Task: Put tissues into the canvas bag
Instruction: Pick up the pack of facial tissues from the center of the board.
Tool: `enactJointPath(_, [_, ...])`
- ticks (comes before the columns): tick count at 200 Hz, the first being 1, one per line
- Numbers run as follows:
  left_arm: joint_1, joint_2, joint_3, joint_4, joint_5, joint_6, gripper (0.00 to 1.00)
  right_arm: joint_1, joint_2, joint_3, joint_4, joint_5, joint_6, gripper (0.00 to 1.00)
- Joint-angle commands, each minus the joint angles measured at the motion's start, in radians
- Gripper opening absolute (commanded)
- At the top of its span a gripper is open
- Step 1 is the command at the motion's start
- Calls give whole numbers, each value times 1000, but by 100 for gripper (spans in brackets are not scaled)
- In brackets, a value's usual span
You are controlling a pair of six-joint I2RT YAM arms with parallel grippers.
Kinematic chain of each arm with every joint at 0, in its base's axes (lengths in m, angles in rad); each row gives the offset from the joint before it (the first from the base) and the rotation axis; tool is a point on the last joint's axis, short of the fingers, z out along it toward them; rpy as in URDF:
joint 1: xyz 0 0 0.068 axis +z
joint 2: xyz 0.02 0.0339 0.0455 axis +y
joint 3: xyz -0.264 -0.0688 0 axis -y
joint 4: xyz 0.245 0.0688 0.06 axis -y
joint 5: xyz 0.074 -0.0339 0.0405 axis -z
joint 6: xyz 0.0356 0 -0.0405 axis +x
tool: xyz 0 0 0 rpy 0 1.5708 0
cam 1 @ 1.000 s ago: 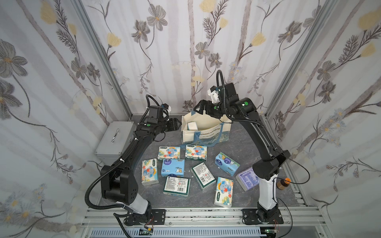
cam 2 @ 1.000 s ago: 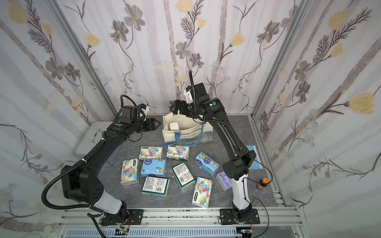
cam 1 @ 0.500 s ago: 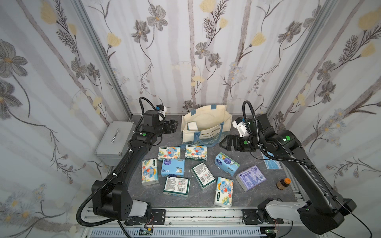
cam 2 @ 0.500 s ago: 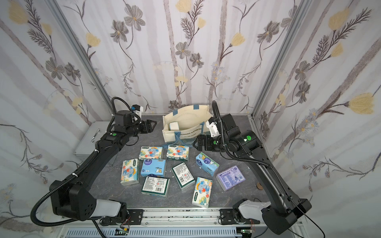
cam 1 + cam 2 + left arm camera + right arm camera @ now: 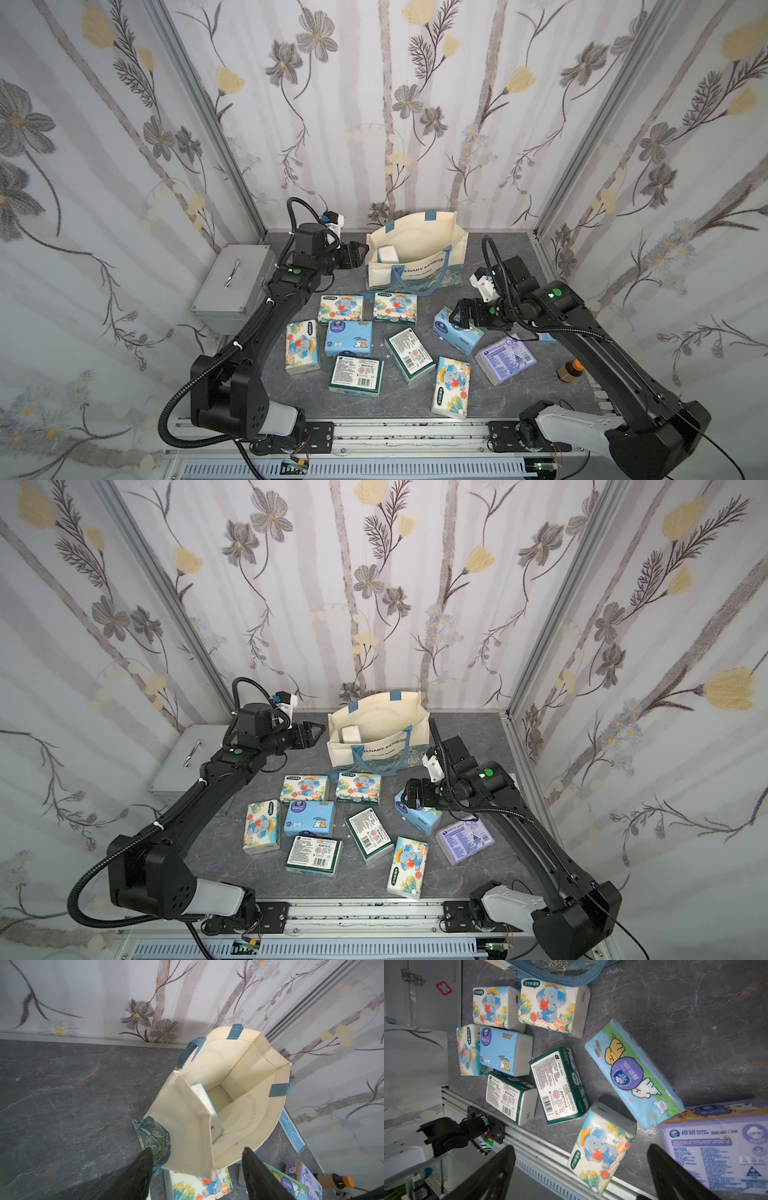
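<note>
**Right arm back from the bag, one pack delivered**

A second ago my right arm was stretched over the cream boxy canvas bag with blue strap handles [image 5: 419, 270]. Now it has swung back down toward the loose packs. A white plastic-wrapped tissue pack [image 5: 388, 253] stands inside the bag against its left wall, so I judge that drop done. Nine packs are left on the grey stone-look table [image 5: 511, 399].

The right claw [image 5: 455, 318] is spread wide and empty. It hovers well above the light blue, green-edged tissue pack [image 5: 457, 336], which lies beside the lavender tissue pack [image 5: 505, 359]. That blue pack looks like my next pick. The right forearm slopes down from its elbow, with the wrist pointing toward the middle of the table.

The left arm has barely moved. It reaches long and high toward the back of the table. The left claw [image 5: 359, 253] is partly spread and holds nothing, just beside the bag's left wall.
</note>
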State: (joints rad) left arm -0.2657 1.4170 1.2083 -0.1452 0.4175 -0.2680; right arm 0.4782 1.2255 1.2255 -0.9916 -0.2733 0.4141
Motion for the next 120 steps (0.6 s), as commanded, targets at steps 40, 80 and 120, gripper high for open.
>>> enactJointPath(40, [-67, 25, -27, 106, 50, 84, 69, -1, 163, 121, 8, 106, -115, 99])
enactJointPath(80, [-56, 17, 100, -64, 59, -14, 68, -1, 257, -25, 150, 128, -230, 99])
enactJointPath(120, [-60, -45, 22, 50, 65, -23, 69, 8, 340, 5, 150, 141, -275, 99])
